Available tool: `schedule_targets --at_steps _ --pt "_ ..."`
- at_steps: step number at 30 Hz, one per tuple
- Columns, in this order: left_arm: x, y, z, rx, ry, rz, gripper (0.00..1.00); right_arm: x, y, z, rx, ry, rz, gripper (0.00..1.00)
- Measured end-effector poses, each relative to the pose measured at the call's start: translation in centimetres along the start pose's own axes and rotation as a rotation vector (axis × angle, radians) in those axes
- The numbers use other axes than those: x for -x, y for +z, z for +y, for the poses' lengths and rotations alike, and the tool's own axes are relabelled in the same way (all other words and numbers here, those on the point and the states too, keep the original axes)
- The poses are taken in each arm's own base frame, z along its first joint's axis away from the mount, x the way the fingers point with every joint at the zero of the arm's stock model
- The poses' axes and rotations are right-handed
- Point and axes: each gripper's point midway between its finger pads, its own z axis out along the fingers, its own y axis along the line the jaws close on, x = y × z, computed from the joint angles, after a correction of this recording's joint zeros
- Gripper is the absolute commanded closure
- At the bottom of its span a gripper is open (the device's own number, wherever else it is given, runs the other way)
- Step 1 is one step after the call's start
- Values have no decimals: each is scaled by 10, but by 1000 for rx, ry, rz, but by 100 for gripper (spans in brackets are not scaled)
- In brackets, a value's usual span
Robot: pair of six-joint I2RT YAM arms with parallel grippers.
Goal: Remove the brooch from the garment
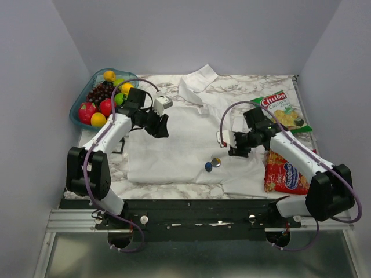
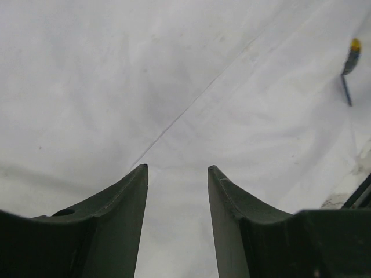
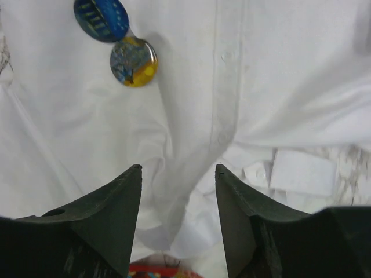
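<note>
The garment (image 1: 174, 145) is a white wrinkled shirt spread over the marble table; it fills the left wrist view (image 2: 145, 87) and the right wrist view (image 3: 278, 75). The brooch (image 1: 208, 167), a small round dark-blue pin, sits on the shirt's lower front, touching a second round pin. In the right wrist view the brooch (image 3: 101, 18) is at the top left, well ahead of the fingers. My right gripper (image 1: 236, 150) (image 3: 178, 167) is open and empty over a fold by the button placket. My left gripper (image 1: 160, 128) (image 2: 177, 168) is open and empty over plain cloth.
A second round pin (image 1: 216, 162) (image 3: 133, 61), blue and yellow, touches the brooch. A blue bowl of fruit (image 1: 101, 98) stands at the back left. A green chips bag (image 1: 284, 110) and a red snack bag (image 1: 284, 174) lie at the right, beside the shirt.
</note>
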Motion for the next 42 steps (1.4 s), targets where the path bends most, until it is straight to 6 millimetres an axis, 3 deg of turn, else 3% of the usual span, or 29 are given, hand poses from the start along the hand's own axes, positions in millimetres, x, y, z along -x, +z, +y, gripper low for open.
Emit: schedule_targets --at_steps 3,10,14,25,32,42 --pt "-12 3 -20 -84 20 35 53 10 30 11 55 -69 -31 43" --pt "-139 8 -43 -173 3 332 55 21 72 28 169 -204 -72 40" --pt "-180 1 -46 -171 -1 445 55 21 84 34 214 -280 -82 38" --pt "-181 0 -40 -136 -5 465 55 22 110 43 301 -467 -93 37" --pt "-180 0 -41 -127 -33 463 54 30 115 38 254 -528 -115 51" --pt "-175 1 -39 -123 -25 455 54 64 94 11 88 -507 -190 58"
